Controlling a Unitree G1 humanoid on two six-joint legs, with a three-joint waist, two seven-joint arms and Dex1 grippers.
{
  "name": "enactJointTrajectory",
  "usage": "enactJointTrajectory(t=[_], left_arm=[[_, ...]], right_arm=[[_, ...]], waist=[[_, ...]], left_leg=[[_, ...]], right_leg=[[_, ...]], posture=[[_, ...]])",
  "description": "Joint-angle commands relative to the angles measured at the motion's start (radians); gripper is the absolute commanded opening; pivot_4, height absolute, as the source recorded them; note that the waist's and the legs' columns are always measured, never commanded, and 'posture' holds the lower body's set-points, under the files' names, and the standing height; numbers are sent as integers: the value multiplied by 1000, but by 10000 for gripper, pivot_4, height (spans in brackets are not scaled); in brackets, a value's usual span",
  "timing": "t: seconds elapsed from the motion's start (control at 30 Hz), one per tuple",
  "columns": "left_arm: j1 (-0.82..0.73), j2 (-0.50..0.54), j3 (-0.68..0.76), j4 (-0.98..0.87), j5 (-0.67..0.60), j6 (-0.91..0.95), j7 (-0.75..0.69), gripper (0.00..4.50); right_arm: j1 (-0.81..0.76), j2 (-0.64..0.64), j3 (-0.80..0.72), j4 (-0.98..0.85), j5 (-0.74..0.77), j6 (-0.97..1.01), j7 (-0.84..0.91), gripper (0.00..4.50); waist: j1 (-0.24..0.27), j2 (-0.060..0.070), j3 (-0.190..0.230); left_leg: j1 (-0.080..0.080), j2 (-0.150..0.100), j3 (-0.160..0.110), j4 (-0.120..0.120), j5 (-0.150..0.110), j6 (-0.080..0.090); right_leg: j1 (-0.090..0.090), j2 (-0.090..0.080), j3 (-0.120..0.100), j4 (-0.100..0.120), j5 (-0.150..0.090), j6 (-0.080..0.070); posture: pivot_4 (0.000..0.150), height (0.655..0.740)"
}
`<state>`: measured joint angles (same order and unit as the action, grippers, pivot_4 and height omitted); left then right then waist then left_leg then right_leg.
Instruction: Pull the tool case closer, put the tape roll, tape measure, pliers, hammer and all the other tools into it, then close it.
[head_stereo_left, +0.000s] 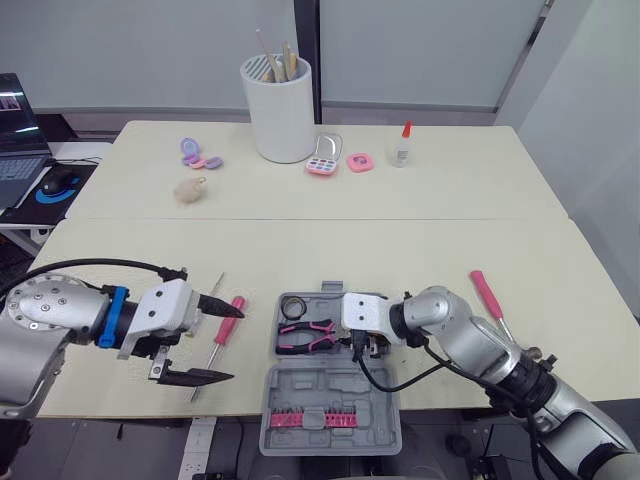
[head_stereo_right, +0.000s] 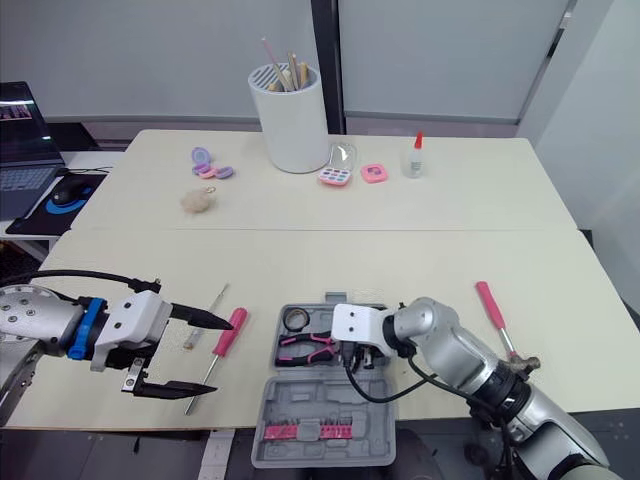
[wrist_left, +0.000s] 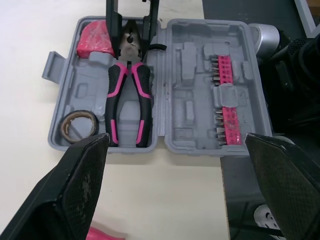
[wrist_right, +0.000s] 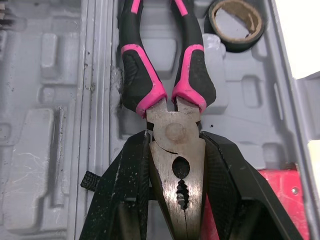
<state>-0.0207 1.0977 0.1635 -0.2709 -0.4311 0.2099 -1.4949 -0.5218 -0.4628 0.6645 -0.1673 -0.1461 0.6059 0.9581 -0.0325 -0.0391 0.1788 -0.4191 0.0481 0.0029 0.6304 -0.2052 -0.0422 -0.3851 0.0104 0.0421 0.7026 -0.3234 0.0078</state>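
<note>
Your pliers (wrist_left: 141, 95) lie in the hinged half of the open tool case (head_stereo_left: 322, 388), handles pointing away from the right gripper (wrist_right: 176, 145), whose two fingers are clamped on either side of the metal head. The tape roll (wrist_left: 95, 122) sits in the same half, past the handles. Left of the case, your left gripper (head_stereo_left: 236, 343) hovers with its fingers spread wide over a pink-handled screwdriver (head_stereo_left: 228, 325) on the table (head_stereo_left: 400, 250).

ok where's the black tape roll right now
In the left eye view, the black tape roll sits in the far left corner of the open grey plastic tool case, beyond the handles of the pink-and-black pliers.
</note>
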Motion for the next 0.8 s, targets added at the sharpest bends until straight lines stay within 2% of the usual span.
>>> enactJointTrajectory(t=[0.03, 0.27, 0.33, 0.53, 0.77, 0.8], left_arm=[[0, 23, 28, -29, -14, -1, -1, 45000], [-22, 13, 4, -26, -9, -1, 6, 45000], [-32, 10, -3, -19, -6, -3, 5, 45000], [-65, 0, -27, -2, -1, -11, 5, 45000], [-85, -19, -54, 4, 1, -23, 14, 45000], [-85, -21, -55, 3, 1, -24, 16, 45000]], right_arm=[[7, 9, 14, 4, -9, -40, 1, 12721], [28, -8, 9, 32, -22, -79, 9, 12721], [31, -11, -6, 24, -17, -82, 13, 19949], [22, -12, -106, -53, 78, -75, 57, 34103], [92, 0, -194, -52, 165, -223, 46, 34103], [109, 8, -198, -34, 163, -259, 34, 32355]], waist=[[0, 0, 0], [0, 0, 0], [1, 0, 0], [0, 0, 0], [1, 0, 0], [1, 0, 0]], left_leg=[[0, 0, 0, 0, 0, 0], [0, 0, 0, 0, 0, 0], [0, 0, 0, 0, 0, 0], [0, 0, 0, 0, 0, 0], [0, 0, 0, 0, 0, 0], [0, 0, 0, 0, 0, 0]], right_leg=[[0, 0, 0, 0, 0, 0], [0, 0, 0, 0, 0, 0], [0, 0, 0, 0, 0, 0], [0, 0, 0, 0, 0, 0], [0, 0, 0, 1, 0, 0], [0, 0, 0, 1, 0, 0]], posture=[[1500, 7400], [1500, 7400], [1500, 7400], [1500, 7400], [1500, 7400], [1500, 7400]])
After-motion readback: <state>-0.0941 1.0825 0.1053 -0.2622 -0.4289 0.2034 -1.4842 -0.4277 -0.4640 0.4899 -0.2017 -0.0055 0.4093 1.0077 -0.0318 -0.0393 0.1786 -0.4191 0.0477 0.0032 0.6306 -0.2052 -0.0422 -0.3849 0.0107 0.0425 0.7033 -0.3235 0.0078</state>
